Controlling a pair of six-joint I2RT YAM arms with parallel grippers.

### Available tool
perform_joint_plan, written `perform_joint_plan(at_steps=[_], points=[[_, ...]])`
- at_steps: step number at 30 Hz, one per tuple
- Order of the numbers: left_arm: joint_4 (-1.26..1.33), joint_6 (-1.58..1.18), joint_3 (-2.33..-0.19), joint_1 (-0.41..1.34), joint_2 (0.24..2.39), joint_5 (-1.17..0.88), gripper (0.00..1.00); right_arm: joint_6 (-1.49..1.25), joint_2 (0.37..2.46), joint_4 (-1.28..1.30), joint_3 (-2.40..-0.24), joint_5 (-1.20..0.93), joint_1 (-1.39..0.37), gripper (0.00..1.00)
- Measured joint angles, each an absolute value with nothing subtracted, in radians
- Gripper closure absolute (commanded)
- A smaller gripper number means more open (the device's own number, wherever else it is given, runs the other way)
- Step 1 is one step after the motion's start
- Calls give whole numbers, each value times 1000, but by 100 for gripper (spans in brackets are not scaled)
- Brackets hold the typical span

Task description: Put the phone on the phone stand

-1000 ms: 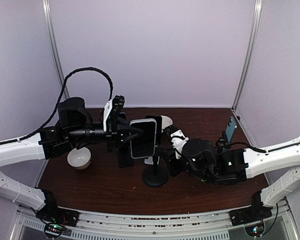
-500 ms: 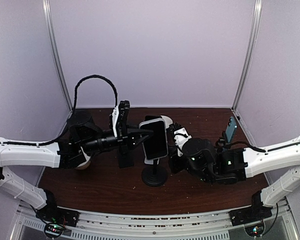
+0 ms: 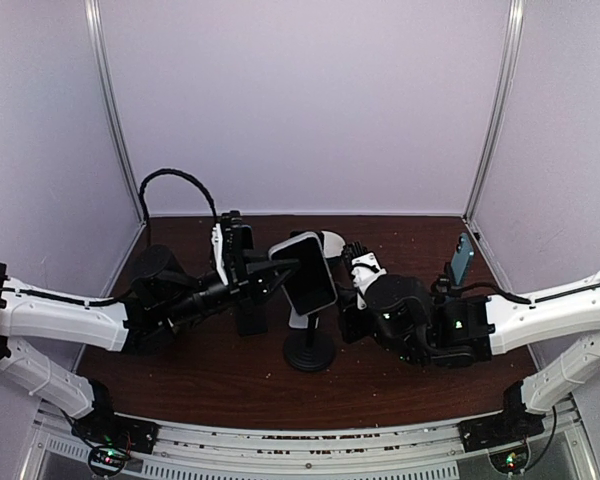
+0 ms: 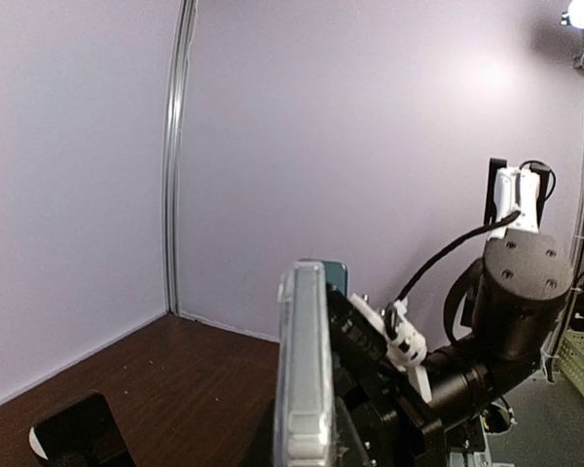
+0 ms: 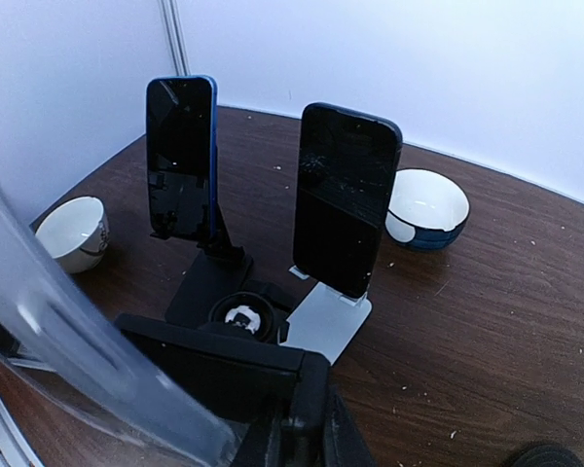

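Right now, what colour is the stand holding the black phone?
The stand is white, clearest in the right wrist view.

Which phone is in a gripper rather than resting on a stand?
The clear-cased phone, shut in the left gripper over the round-based stand. The blue-edged phone leans on a black stand, and the black phone on a white stand.

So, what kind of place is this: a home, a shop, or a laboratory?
Most likely a robot test booth in a laboratory. Plain pale walls and metal corner posts close in a brown table, and two robot arms are mounted at its near edge.
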State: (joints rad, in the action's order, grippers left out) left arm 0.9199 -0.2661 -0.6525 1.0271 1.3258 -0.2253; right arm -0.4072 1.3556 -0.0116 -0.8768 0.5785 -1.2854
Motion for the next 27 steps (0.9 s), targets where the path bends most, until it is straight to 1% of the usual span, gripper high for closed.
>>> perform_joint_plan(at_steps=[5,8,13,16,19,23,27], points=[[842,-210,-662,1023,1164,-165,100,-385,1359,-12,-875,546,-1301,100],[856,-190,-667,1018,1126,-134,100,-381,1362,-19,-875,540,-1305,100],[893,-205,-684,1016,1243,-151,100,-374,1363,-22,-875,538,-1305,100],[917,-220,-722,1021,1356,-174,100,-373,1365,-24,-874,542,-1305,100],[941,-228,-764,1023,1415,-177,100,-372,1365,-27,-875,540,-1305,100],[942,-236,-758,1025,1410,-168,100,-372,1365,-28,-875,540,-1305,100],[884,-265,-724,1025,1339,-154,100,-374,1364,-24,-875,551,-1305,100]])
